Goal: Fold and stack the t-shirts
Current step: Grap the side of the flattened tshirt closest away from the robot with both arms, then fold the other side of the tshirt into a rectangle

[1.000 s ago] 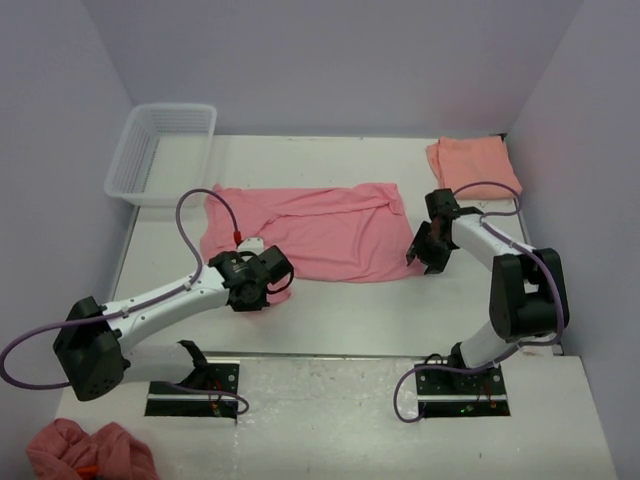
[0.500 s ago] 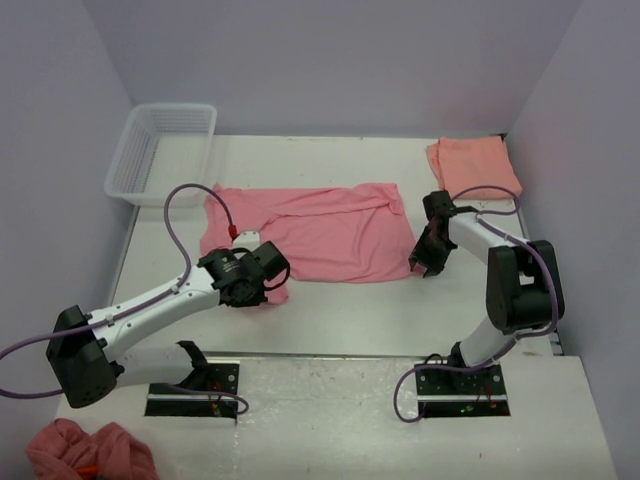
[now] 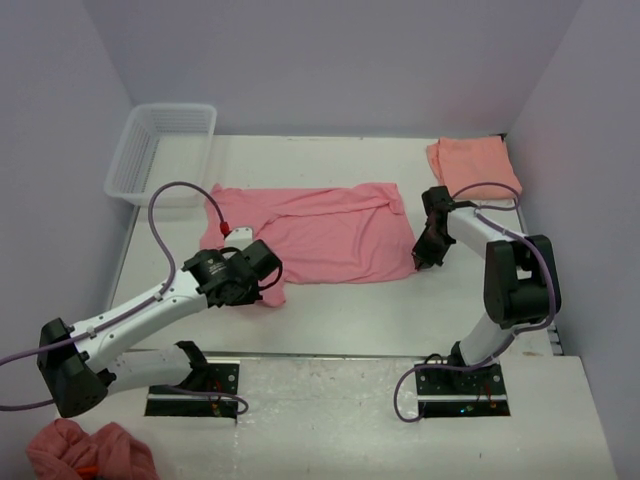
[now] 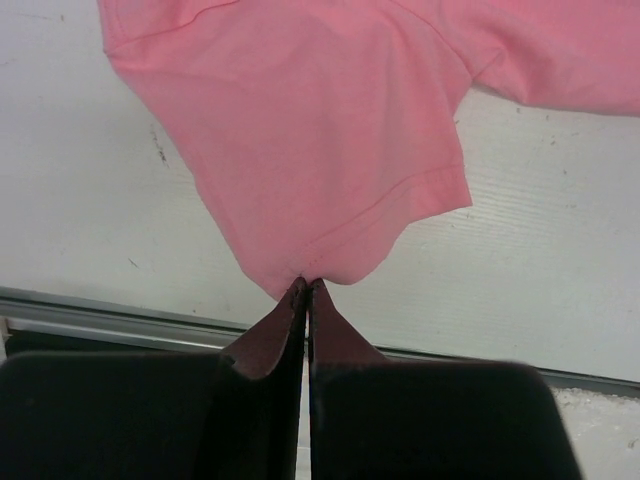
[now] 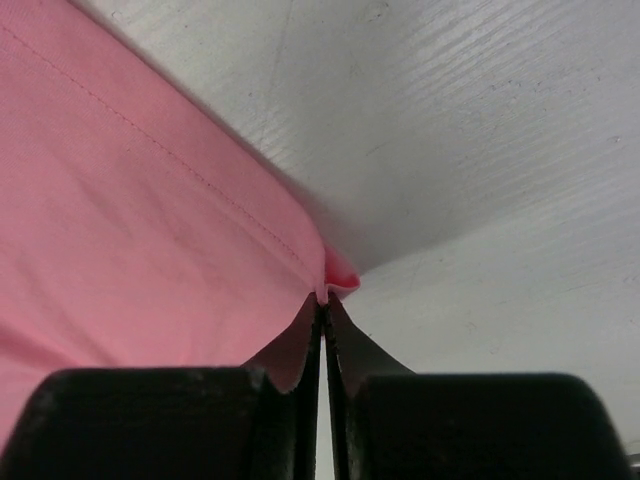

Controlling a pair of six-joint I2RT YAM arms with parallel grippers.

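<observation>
Our left gripper (image 4: 305,288) has its jaws closed on the near-left corner of the rose-pink t-shirt (image 3: 320,235), which we judge to be a sleeve hem. The right gripper (image 5: 322,300) pinches the near-right hem corner in the same way. The cloth looks thin, light and limp, so we think it will sag unless it is taken at the corners and pulled taut. Most of it lies flat on the table (image 3: 350,310), the near-left corner held up, its long axis running left to right, sleeves probably to the left. Farther away, in the far right corner, the salmon-orange t-shirt (image 3: 472,165) lies folded.

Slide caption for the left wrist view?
Left gripper shut on an edge of the rose-pink cotton t-shirt spread on the white table.
</observation>
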